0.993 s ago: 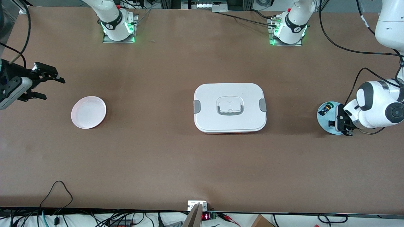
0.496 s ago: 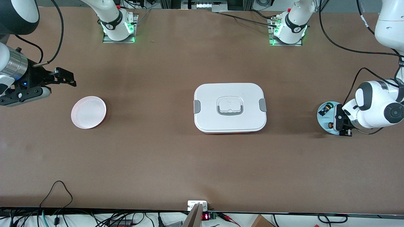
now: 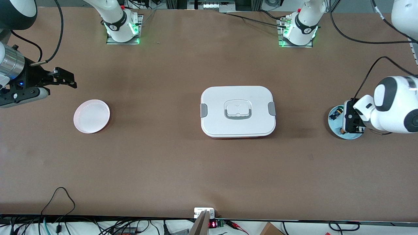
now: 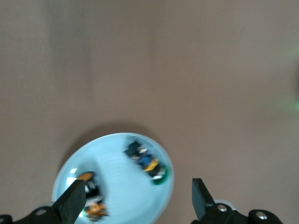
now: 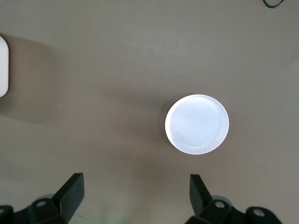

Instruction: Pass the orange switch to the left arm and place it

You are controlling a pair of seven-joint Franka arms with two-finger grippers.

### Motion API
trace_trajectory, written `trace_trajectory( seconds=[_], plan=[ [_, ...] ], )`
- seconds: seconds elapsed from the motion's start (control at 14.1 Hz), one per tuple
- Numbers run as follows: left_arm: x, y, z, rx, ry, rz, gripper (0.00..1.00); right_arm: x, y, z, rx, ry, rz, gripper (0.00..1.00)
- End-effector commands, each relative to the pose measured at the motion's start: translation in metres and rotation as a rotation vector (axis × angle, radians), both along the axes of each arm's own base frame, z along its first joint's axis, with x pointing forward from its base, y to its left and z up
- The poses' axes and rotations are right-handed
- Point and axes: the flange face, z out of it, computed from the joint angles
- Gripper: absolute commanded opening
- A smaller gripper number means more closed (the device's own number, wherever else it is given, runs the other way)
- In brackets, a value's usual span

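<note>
Presently left tool [image 4: 135, 205] spread wide, empty, over blue dish [image 3: 333, 121]; orange switch [image 4: 91, 196] lies in dish at 7 o'clock. Right tool [image 5: 135, 198] wide, empty, near pink dish [image 3: 91, 116]. Box [image 3: 238, 111] mid-counter [image 3: 196, 169].

A robotics lab: bolted arm bases [image 3: 123, 31] (green-lit) on a brown table [image 3: 183, 163], cables [image 3: 58, 222] trailing.

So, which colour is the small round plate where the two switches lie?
Pale blue; the small round plate shows best in the left wrist view.
</note>
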Motion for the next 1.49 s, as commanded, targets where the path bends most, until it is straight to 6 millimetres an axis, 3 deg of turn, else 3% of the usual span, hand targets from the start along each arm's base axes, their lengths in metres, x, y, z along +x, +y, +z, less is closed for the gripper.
trace_trajectory(
  seconds=[0.0, 0.28, 0.43, 0.57, 0.71, 1.06, 1.21, 1.42],
  plan=[
    [0.001, -0.014, 0.045, 0.029, 0.067, 0.181, 1.0, -0.002, 0.003, 0.005, -0.018, 0.008, -0.015, 1.0],
    [0.007, -0.069, 0.133, 0.164, 0.074, 0.499, 1.0, -0.001, 0.004, 0.005, -0.025, -0.003, -0.012, 1.0],
    [-0.001, -0.089, 0.177, 0.257, 0.006, 0.687, 1.0, -0.001, 0.002, 0.004, -0.028, -0.003, -0.004, 1.0],
    [-0.01, -0.097, 0.204, 0.344, -0.044, 0.9, 1.0, 0.0, 0.0, 0.005, -0.029, -0.013, -0.006, 1.0],
    [-0.01, -0.099, 0.214, 0.392, -0.06, 1.034, 1.0, 0.0, 0.001, 0.003, -0.028, -0.009, -0.005, 1.0],
    [-0.012, -0.096, 0.238, 0.354, -0.075, 1.1, 1.0, 0.0, -0.006, 0.001, -0.027, -0.006, -0.013, 1.0],
    [-0.02, -0.095, 0.26, 0.325, -0.139, 1.141, 1.0, 0.001, -0.008, 0.0, -0.013, -0.005, -0.008, 1.0],
    [-0.045, -0.099, 0.274, 0.329, -0.3, 1.258, 1.0, 0.001, -0.012, 0.001, -0.028, -0.01, -0.007, 1.0]
  ],
)
